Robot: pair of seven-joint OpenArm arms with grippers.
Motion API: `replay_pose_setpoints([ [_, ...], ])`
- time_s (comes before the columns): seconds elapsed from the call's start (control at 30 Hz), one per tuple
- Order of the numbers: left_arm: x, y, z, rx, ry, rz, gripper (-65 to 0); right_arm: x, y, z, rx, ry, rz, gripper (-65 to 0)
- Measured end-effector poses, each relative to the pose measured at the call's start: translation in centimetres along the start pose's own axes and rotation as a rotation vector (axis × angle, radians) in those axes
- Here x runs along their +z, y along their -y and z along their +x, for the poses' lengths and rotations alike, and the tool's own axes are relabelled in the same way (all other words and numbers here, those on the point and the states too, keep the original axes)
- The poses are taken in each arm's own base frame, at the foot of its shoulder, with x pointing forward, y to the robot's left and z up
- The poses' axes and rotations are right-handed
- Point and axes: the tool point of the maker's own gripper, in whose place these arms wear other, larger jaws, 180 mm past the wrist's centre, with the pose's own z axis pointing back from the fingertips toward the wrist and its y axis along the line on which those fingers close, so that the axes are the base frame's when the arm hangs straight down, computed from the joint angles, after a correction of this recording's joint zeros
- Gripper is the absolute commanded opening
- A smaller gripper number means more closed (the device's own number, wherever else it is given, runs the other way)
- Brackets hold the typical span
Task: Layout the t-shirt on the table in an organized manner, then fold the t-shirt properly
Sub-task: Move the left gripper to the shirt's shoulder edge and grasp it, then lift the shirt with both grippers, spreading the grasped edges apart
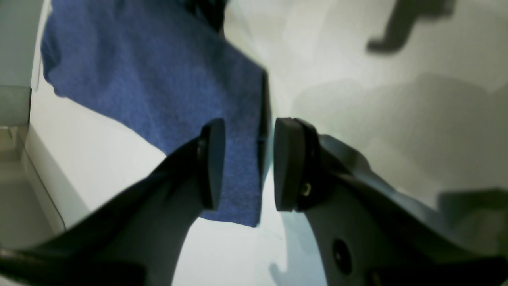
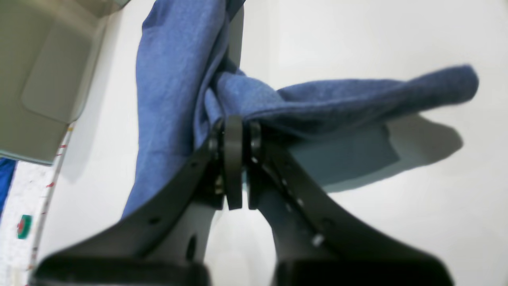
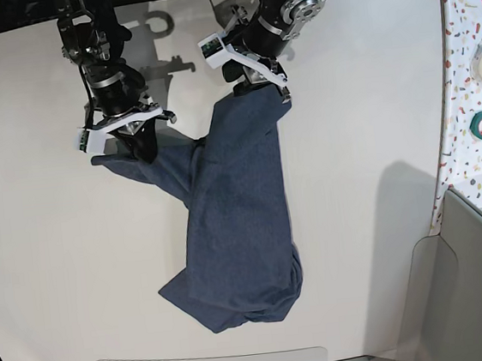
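Two dark pads of the left gripper are standing apart in the left wrist view, nothing pinched between them, with a corner of the t-shirt lying just beyond on the table. Turning to the right wrist view, the right gripper is clamping a bunched fold of the t-shirt above the table. Looking from the base view, the t-shirt is sprawling crumpled from the far edge toward the near edge of the table, both grippers near its far end.
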Motion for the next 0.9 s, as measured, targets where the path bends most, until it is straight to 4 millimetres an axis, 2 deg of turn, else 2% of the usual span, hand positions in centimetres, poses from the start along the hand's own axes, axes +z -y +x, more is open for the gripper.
replay_pose_setpoints([
  [0.13, -1.0, 0.9, -1.4, -0.019, -0.039, -0.025, -44.3, 0.6, 0.1, 0.8, 0.094, 0.03, -0.019, -65.0],
  [0.3, -1.9, 0.5, -2.5, -0.045, -0.059, -0.008, -44.4, 0.9, -0.2, 0.4, 0.122, 0.027, -0.02, -65.0],
  [0.43, -2.3, 0.3, -2.3, -0.041, -0.064, 0.011, -44.8, 0.9, -0.1, 0.5, 0.126, 0.028, -0.021, -65.0],
  [0.5, -2.4, 0.0, -2.2, -0.04, -0.059, 0.012, -50.4, 0.9, -0.1, 0.5, 0.126, 0.028, -0.021, -65.0],
  [0.57, -2.6, 0.0, -2.2, -0.046, -0.062, 0.005, -61.6, 0.9, -0.1, 0.5, 0.126, 0.029, -0.022, -65.0],
  [0.6, -2.5, 0.0, -2.3, -0.046, -0.067, 0.002, -65.0, 0.9, -0.1, 0.6, 0.126, 0.029, -0.022, -65.0],
  [0.67, -2.5, -0.2, -2.4, -0.04, -0.068, 0.007, -64.4, 0.9, 0.0, 0.7, 0.129, 0.031, -0.024, -65.0],
  [0.77, -1.8, -2.4, -2.5, 0.02, -0.072, 0.051, -64.9, 0.8, 0.1, 0.9, 0.134, 0.035, -0.024, -65.0],
  [0.9, 0.5, -7.8, -1.8, 0.096, -0.033, 0.204, -64.9, 0.2, 0.7, 2.9, 0.147, 0.077, -0.04, -65.0],
])
